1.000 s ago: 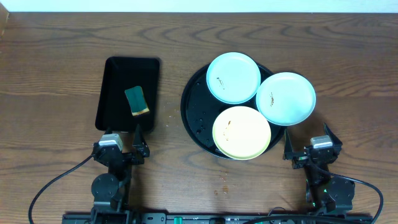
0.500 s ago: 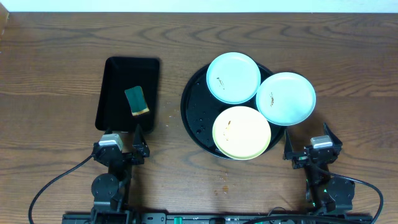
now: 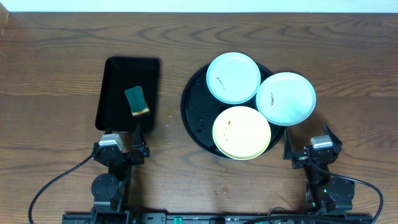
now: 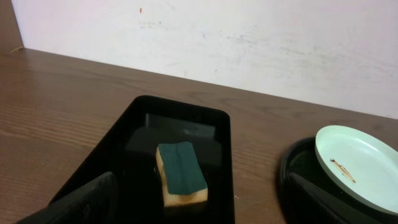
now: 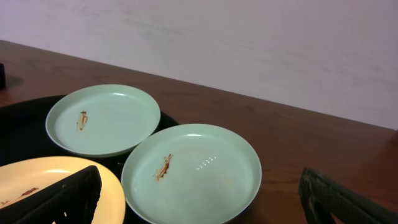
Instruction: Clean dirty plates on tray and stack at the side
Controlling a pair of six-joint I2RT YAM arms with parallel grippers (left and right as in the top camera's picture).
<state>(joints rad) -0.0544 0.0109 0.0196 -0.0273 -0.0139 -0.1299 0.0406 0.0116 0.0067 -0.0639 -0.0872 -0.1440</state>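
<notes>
Three dirty plates lie on the round black tray [image 3: 194, 115]. A pale blue plate [image 3: 233, 77] is at the back and another pale blue plate [image 3: 286, 98] overhangs the tray's right rim. The pale yellow plate [image 3: 242, 132] is at the front. Each has a small brown smudge. My left gripper [image 3: 122, 149] is open and empty at the near end of the rectangular tray. My right gripper [image 3: 313, 151] is open and empty, just in front of the right blue plate [image 5: 191, 171]. The back plate [image 5: 103, 119] and the yellow plate [image 5: 56, 190] also show in the right wrist view.
A green and yellow sponge [image 3: 137, 101] lies in a small rectangular black tray [image 3: 118, 68] left of the round tray; it also shows in the left wrist view [image 4: 181, 172]. Small crumbs [image 3: 222, 180] lie on the wooden table in front of the round tray.
</notes>
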